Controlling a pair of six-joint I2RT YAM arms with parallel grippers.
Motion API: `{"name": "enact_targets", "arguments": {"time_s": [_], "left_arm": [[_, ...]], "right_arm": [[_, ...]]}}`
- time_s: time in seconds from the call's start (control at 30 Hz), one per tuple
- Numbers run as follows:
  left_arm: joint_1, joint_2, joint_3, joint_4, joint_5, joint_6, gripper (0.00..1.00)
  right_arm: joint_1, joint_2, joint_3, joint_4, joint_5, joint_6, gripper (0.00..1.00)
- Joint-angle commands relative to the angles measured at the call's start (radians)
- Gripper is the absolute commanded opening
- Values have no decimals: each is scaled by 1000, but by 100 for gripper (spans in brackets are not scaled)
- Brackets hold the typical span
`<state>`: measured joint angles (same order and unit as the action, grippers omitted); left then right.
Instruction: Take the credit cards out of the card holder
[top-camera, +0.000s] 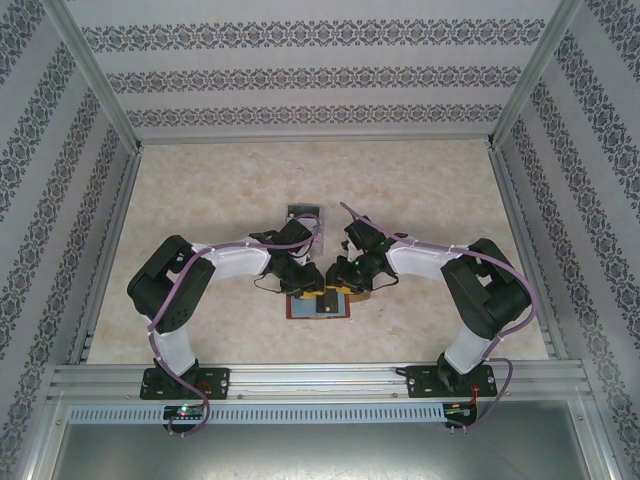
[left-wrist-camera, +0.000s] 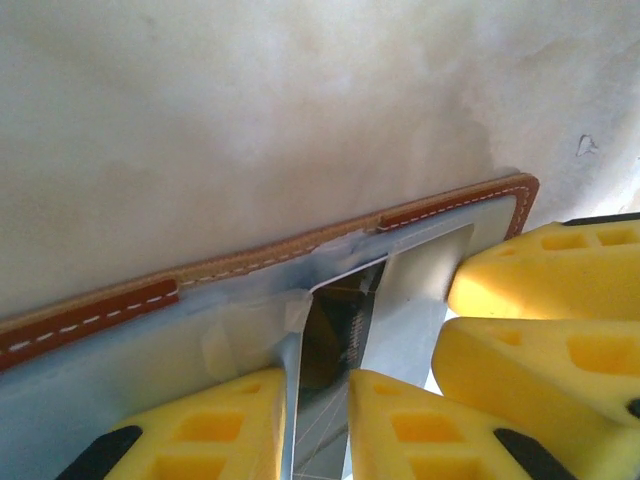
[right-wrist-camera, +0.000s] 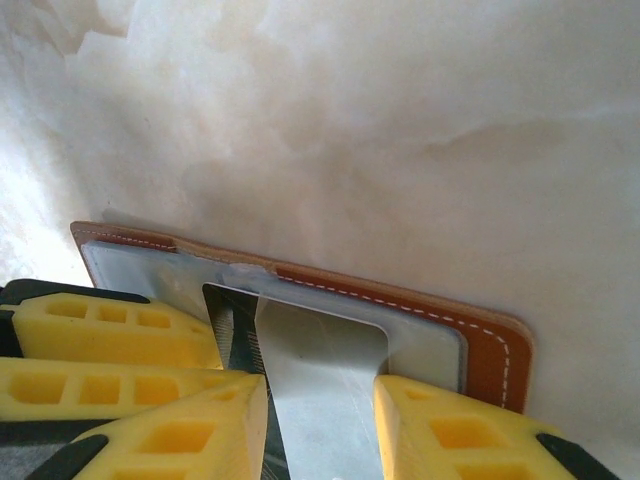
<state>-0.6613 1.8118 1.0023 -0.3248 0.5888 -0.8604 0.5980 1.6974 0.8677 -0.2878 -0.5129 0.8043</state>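
A mottled beige stone-look table lay inside walls of grey-patterned wallpaper. Both arms bent inward, wrists dipped, meeting over the open reddish-brown stitched leather card holder. The left pincer flanked a dark printed plastic card rising from the pocket just ahead; the right pincer grasped a pale grey card alongside

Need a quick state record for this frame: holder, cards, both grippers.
card holder: open flat on table, pocket side up
credit cards: pale grey one sticking out of a pocket, dark one beside it
left gripper: fingers flank a card; grip unclear
right gripper: fingers flank the grey card; grip unclear
status: both cards still partly in the pocket
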Motion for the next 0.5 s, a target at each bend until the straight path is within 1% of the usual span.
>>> {"name": "enact_targets", "arguments": {"time_s": [0.0,0.17,0.33,0.47], "left_arm": [[-9,18,-9,33,-17,1,20],[-9,-2,-26,86,-4,-13,16],[-8,-37,-36,61,-29,-7,10],[-8,-63,-38,20,-53,3,9]], "right_arm": [[8,21,5,-25,3,-10,36],[7,21,4,-23,4,-7,36],[8,16,2,-30,15,-7,36],[5,10,7,-58,43,-17,42]]}}
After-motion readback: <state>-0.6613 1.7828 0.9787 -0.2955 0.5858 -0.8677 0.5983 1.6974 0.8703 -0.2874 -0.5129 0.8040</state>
